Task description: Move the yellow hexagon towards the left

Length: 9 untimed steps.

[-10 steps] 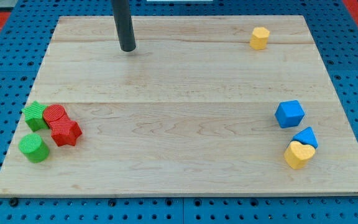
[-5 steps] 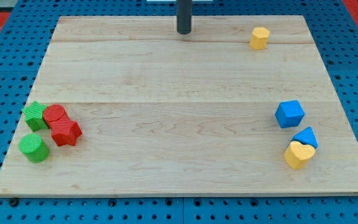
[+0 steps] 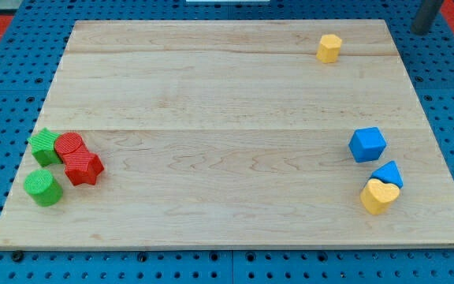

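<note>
In the camera view, the yellow hexagon (image 3: 329, 48) sits near the top of the wooden counter (image 3: 227, 95), toward the view's right. My tip (image 3: 422, 28) is off the counter's top right corner, well apart from the hexagon and to its right. There is no hand to open or close, just a rod holding nothing. The push looks not yet started; all the moving left is still to do.

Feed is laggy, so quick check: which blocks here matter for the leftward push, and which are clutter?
In play: yellow hexagon, my tip off the board, to its right.

Clutter: blue cube, blue triangle, yellow heart, red cylinder, red star, green star, green cylinder.
</note>
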{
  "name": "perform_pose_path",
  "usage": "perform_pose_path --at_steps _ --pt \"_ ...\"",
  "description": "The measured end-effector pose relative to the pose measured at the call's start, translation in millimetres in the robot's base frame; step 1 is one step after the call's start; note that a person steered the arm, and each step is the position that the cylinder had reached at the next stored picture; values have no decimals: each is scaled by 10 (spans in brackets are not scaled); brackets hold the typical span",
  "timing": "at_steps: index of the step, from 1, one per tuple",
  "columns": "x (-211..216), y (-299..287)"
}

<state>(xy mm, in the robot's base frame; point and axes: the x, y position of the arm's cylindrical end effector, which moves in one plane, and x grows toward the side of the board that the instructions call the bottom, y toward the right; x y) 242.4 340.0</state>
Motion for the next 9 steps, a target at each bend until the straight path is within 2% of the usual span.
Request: perform_pose_path --at_steps 1,3,7,9 --pt "58 -402" --pt "-14 -484" --pt "204 -2198" --pt "261 -2355"
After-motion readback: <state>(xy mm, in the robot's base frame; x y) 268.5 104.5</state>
